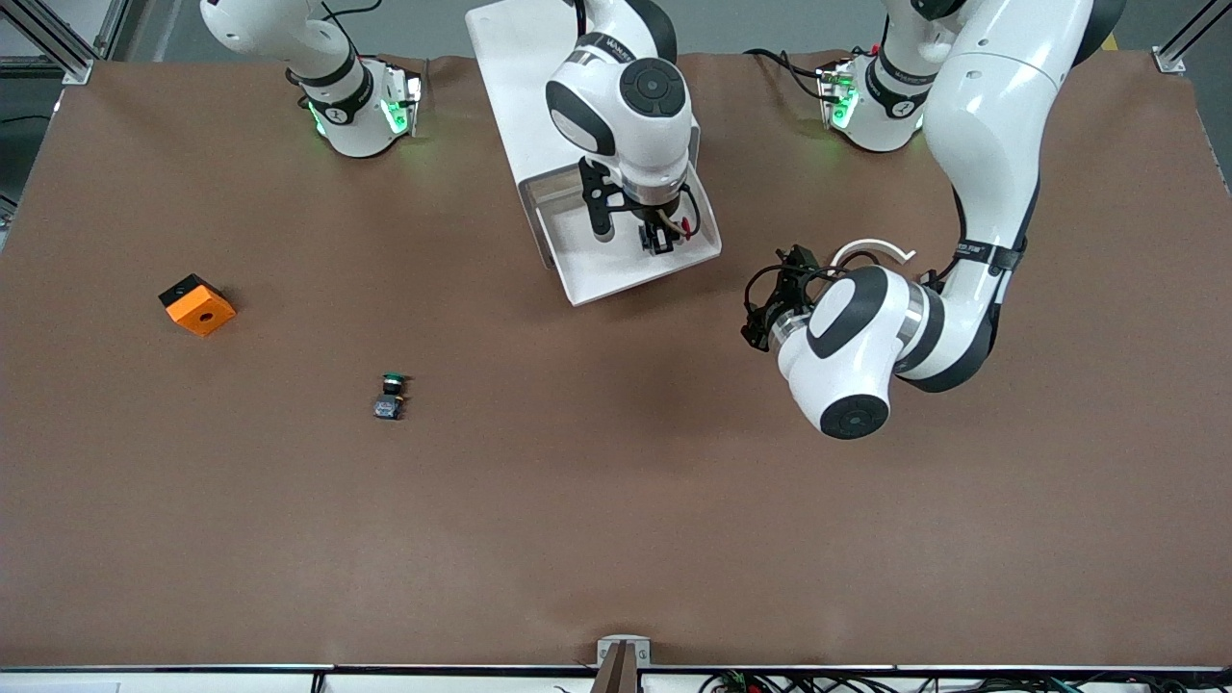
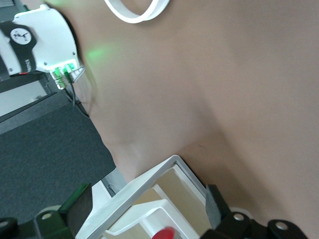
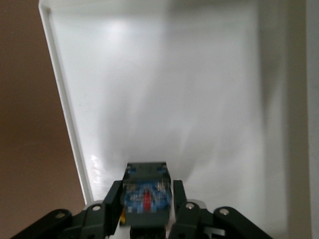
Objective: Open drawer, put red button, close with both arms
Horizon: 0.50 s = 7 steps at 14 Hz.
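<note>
In the front view, the right gripper [image 1: 658, 241] is seen low inside the pulled-out drawer [image 1: 616, 274]; the left gripper [image 1: 770, 313] waits just beside it, jaws wide.

In the right wrist view, the red button [image 3: 145, 196] sits between the fingers [image 3: 112, 201], apparently just loosening. It is judged light, rigid and best taken by its boxy body.

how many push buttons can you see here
2. The red button sits between the right gripper's fingers over the open drawer. The green-capped button lies on the table, nearer the front camera. None seem hidden.
</note>
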Motion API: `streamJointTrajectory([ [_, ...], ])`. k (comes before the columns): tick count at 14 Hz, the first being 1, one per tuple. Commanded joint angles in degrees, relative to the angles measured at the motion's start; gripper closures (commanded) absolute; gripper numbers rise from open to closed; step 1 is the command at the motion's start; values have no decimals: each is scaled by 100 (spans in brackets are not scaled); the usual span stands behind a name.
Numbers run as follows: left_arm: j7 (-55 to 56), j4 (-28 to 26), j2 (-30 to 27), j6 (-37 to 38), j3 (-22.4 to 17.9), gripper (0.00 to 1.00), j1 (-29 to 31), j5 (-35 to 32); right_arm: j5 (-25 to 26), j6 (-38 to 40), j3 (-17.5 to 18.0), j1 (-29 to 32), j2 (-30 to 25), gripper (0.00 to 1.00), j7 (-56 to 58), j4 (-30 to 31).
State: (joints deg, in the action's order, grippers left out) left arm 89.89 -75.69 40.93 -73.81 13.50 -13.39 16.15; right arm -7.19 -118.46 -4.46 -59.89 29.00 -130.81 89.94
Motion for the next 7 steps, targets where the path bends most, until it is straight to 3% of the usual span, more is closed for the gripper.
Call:
streamJointTrajectory([
  [1, -514, -139, -252, -326, 65, 0, -32, -227, 235, -11, -37, -76, 158, 29, 21, -108],
  [4, -1208, -288, -410, -695, 65, 0, -41, -349, 288, -11, -37, -67, 211, 0, 64, -178],
  [7, -2279, -499, -568, -959, 65, 0, -50, -516, 288, 120, -46, 3, 168, 0, 494, -336],
])
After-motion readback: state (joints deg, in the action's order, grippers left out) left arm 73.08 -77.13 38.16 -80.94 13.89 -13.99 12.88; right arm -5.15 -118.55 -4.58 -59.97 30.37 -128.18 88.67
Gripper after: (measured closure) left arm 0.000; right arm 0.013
